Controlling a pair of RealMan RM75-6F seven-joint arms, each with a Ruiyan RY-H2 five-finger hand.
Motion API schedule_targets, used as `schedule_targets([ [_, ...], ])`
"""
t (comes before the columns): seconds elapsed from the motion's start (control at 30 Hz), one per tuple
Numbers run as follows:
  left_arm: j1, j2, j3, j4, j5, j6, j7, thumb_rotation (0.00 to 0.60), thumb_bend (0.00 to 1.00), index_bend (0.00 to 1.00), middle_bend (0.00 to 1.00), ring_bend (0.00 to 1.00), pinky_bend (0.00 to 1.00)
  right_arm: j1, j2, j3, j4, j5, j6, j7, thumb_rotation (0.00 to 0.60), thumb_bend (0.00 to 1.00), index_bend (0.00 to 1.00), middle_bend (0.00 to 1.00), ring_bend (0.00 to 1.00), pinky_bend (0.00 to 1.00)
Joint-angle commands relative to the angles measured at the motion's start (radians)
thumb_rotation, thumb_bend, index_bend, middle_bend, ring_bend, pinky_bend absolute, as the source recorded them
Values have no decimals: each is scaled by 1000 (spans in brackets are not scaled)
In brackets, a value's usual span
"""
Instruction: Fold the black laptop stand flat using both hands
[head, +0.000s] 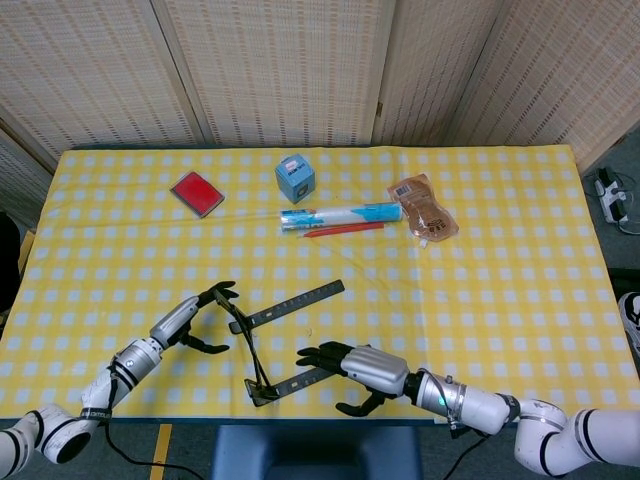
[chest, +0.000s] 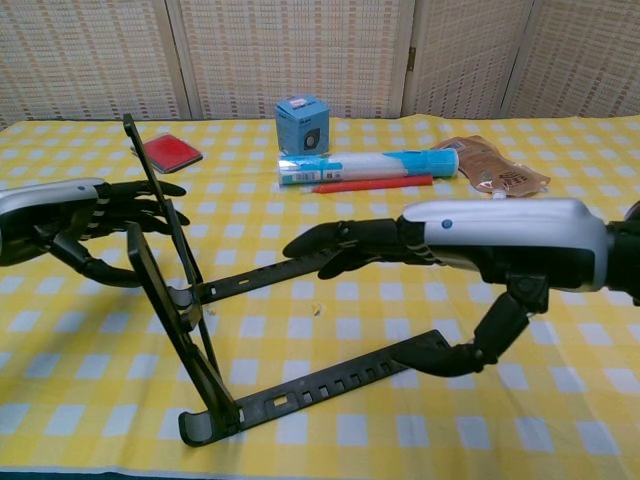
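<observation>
The black laptop stand (head: 290, 303) is unfolded near the table's front edge: two long rails (chest: 320, 385) lie flat and its support frame (chest: 150, 185) stands steeply upright at their left end. My left hand (head: 190, 320) is just left of that frame, its fingertips (chest: 160, 195) reaching to the upright bar and the thumb curled below. My right hand (head: 365, 370) hovers palm down over the right end of the near rail, fingers (chest: 330, 245) spread above that rail and the thumb pointing down at the near rail's tip. Neither hand grips the stand.
Along the far half of the yellow checked cloth (head: 520, 280) lie a red card (head: 196, 192), a blue box (head: 295, 177), a blue-and-white tube (head: 340, 214) with a red pen (head: 345, 230) beside it, and an orange pouch (head: 423, 207).
</observation>
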Motion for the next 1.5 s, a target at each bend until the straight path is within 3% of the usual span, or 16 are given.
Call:
schedule_targets([
  [0.03,-29,-26,16,48,24,-12,-79,600,189,78,233,201,74,-27,-33,4,-25,24,11,-160,600,475,0,38,87,0],
  [0.23,-43,-54,29,80,26,-8,-116,600,189,134,286,240,81,-41,-156,55,-37,188,-65,-293,600,450,0,38,56,0],
  [0.37,-48,-64,34,89,20,-5,-121,600,189,147,301,248,85,-56,-264,87,-17,278,-77,-383,600,399,0,24,40,0],
  [0.7,-49,-67,41,91,-2,4,-117,600,189,150,304,248,90,-77,-480,144,56,453,-81,-546,600,377,0,0,0,0],
  [1.23,-47,-59,49,63,-24,7,-95,600,190,155,304,248,90,-49,-586,218,150,501,-75,-627,600,377,0,0,0,0],
  [1.5,-41,-51,56,49,-28,10,-87,600,189,170,318,259,92,-51,-573,230,151,510,-64,-641,600,378,0,0,0,0],
])
